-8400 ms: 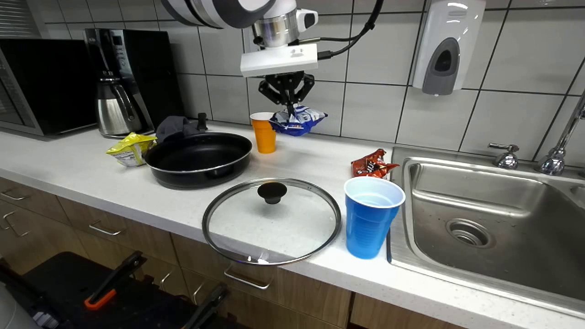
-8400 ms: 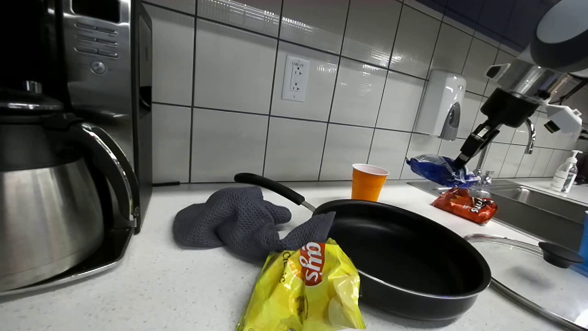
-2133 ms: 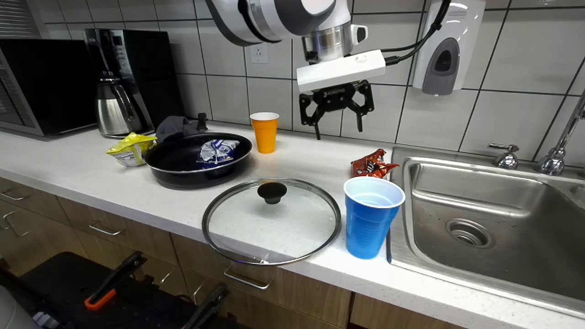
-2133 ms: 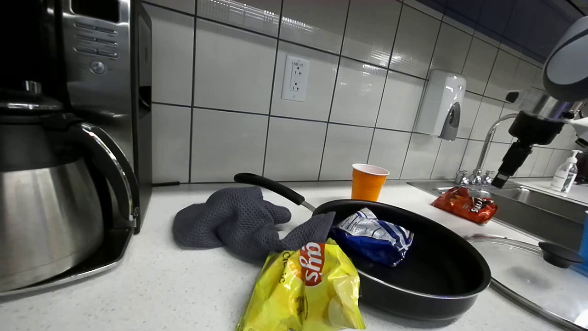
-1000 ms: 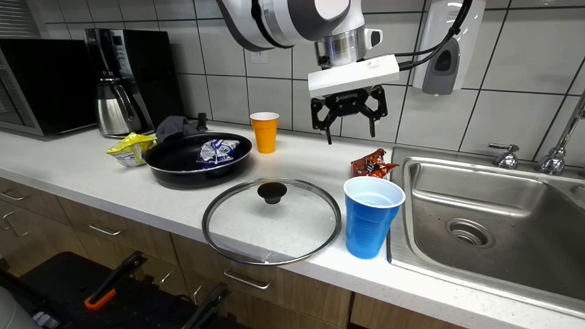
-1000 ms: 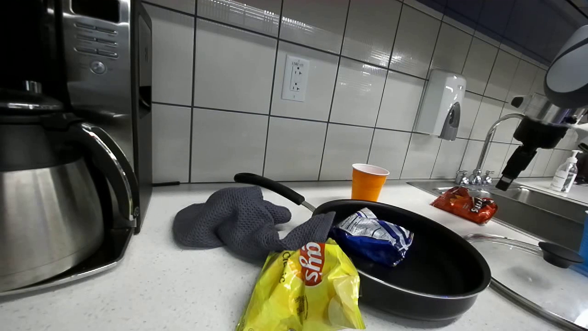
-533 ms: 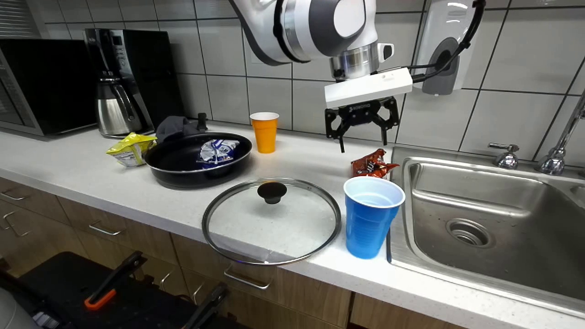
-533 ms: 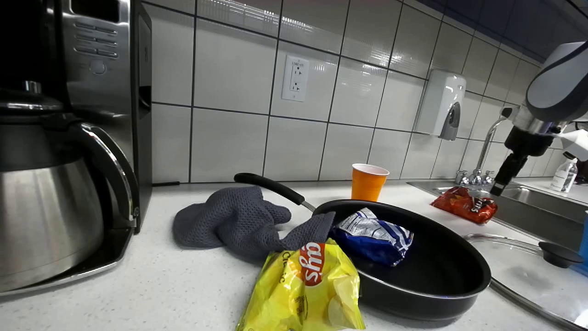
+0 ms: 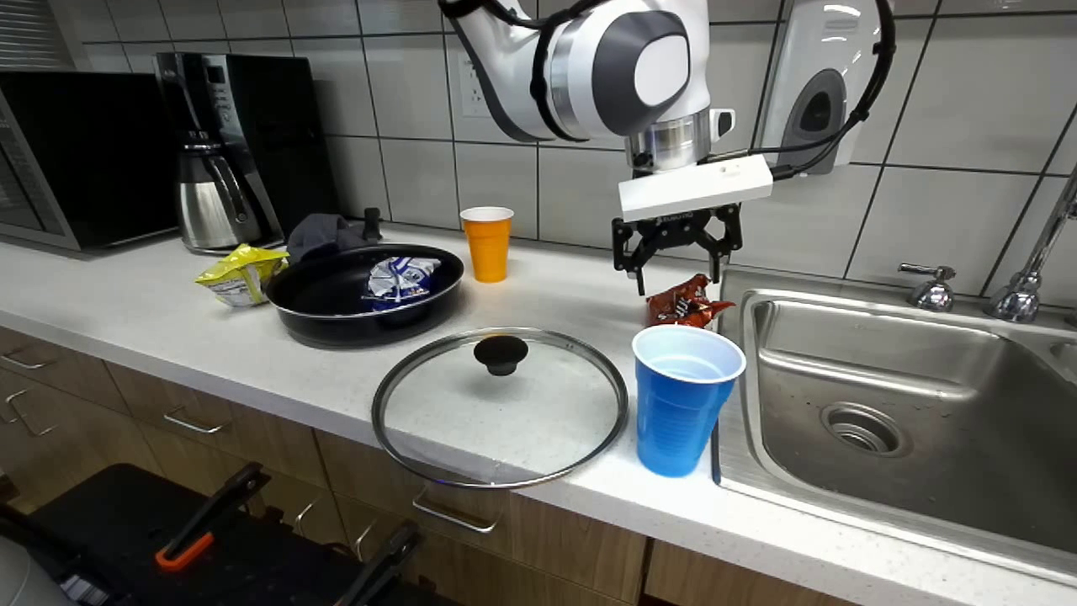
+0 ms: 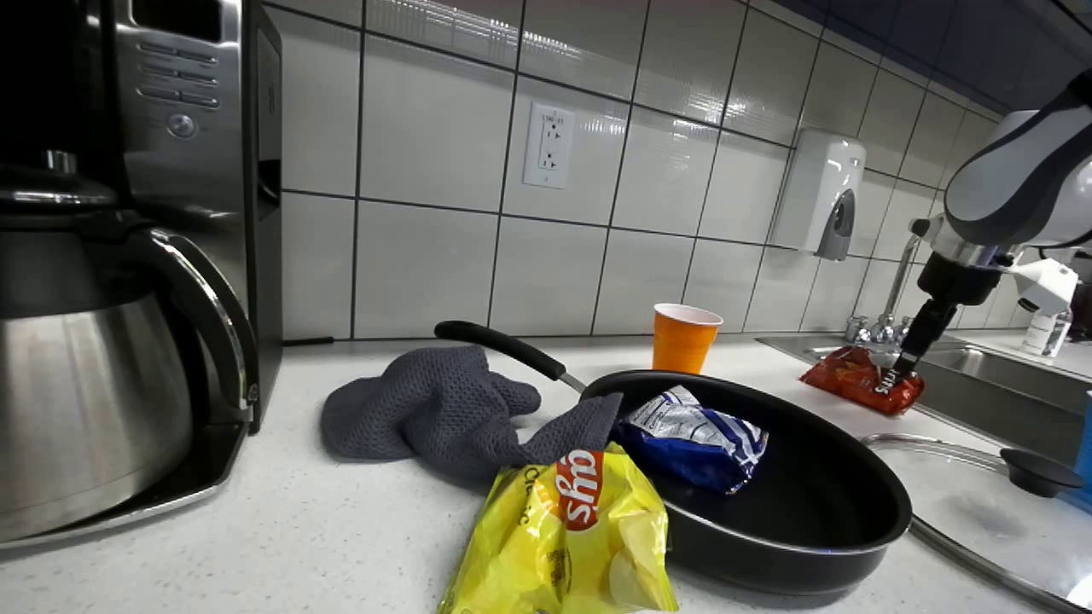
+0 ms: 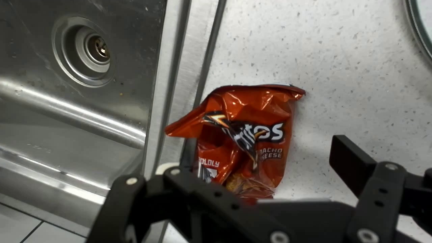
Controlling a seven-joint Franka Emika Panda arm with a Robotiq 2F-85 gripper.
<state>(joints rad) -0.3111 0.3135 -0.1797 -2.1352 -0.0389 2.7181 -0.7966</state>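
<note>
Room to pass on the white speckled countertop [image 11: 337, 67], right side of the crumpled red foil chip bag [image 11: 243, 111] in wrist view. Opposite side tight: stainless steel sink [image 11: 195, 50] right beside. Tall blue plastic cup [image 9: 681, 412] blocks the near side in an exterior view. Low lane toward the round black frying pan [image 9: 362, 330] runs between clear glass lid [image 9: 496, 412] and orange plastic cup [image 9: 488, 252].
</note>
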